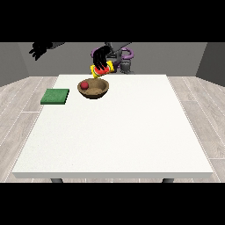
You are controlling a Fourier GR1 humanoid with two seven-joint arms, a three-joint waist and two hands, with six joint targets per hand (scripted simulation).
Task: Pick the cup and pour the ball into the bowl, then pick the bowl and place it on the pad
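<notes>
My fingers (100,58) at view's right curl round yellow cup (102,69), tipped above round brown bowl (93,89). Red ball (84,85) inside bowl. Flat green pad (55,96) apart on white surface (114,132). Other hand (38,49) raised, fingers spread.

Cup (100,70) mostly visible below robot hand (100,59)

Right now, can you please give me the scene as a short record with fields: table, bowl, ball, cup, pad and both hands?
table: white
bowl: brown, on the table, far side
ball: red, inside the bowl
cup: yellow, held tilted just behind the bowl
pad: green, on the table, left of the bowl, nothing on it
hand at the view's right: wrapped round the cup
hand at the view's left: raised off the table, holding nothing
</notes>
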